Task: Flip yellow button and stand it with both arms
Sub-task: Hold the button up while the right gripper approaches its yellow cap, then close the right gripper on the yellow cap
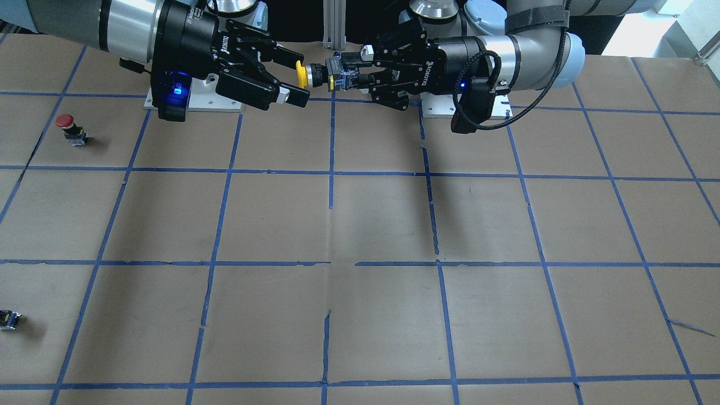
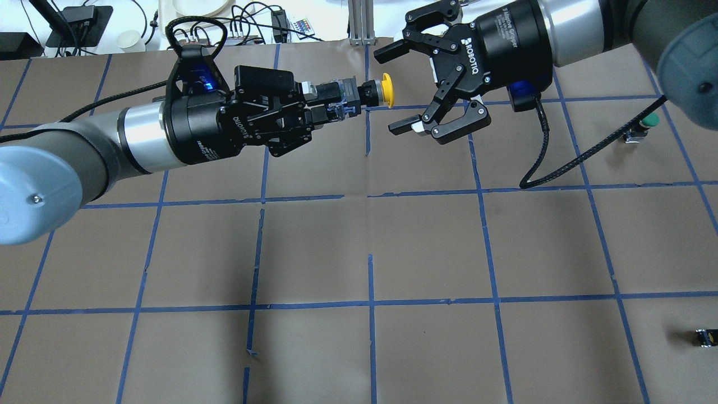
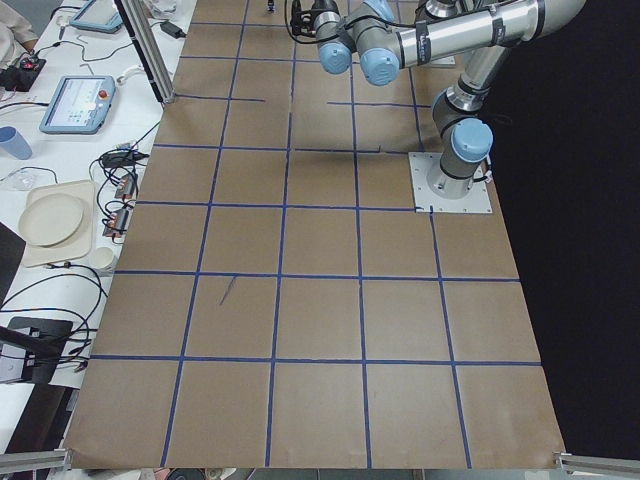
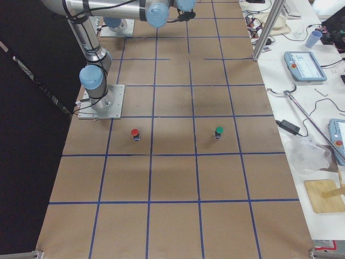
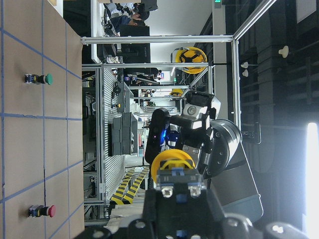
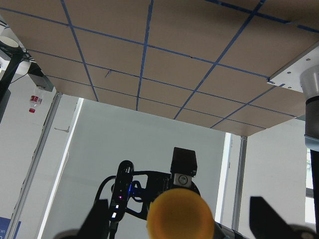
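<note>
The yellow button is held level in the air above the table's far middle. My left gripper is shut on its black-and-grey body, with the yellow cap pointing towards my right gripper. My right gripper is open, with one fingertip on each side of the cap and not touching it. The left wrist view shows the cap in front of the facing right gripper. The right wrist view shows the cap between my open fingers.
A red button and a green button stand on the brown gridded table on my right side. Both base plates sit under the arms.
</note>
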Tool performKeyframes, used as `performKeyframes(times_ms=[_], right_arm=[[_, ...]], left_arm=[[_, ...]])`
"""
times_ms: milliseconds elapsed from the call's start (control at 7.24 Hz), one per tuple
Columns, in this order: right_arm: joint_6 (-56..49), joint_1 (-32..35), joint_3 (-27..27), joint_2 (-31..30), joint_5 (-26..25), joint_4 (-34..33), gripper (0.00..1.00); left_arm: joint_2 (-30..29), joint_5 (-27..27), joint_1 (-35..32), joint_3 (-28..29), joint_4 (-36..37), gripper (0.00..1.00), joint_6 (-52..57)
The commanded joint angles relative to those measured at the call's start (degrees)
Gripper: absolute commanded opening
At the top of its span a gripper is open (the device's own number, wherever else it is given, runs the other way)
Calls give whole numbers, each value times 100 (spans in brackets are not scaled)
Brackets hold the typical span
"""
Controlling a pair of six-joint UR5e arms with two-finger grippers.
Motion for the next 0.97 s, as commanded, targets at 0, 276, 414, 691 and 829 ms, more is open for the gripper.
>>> performKeyframes(times_ms=[0, 276, 414, 691, 829], right_arm=[[-2, 4, -1, 0, 29, 1, 83], [6, 4, -1, -35, 107, 1, 69], [-2, -5, -1, 17, 247, 9, 43], [-2, -31, 17, 27, 258, 18, 14], [-2, -66, 52, 27, 258, 18, 8]], left_arm=[[0, -3, 6, 3, 0, 16, -2], [9, 6, 6, 3, 0, 17, -11], [9, 6, 6, 3, 0, 18, -11], [62, 6, 6, 12, -9, 19, -20], [79, 6, 6, -6, -9, 19, -20]])
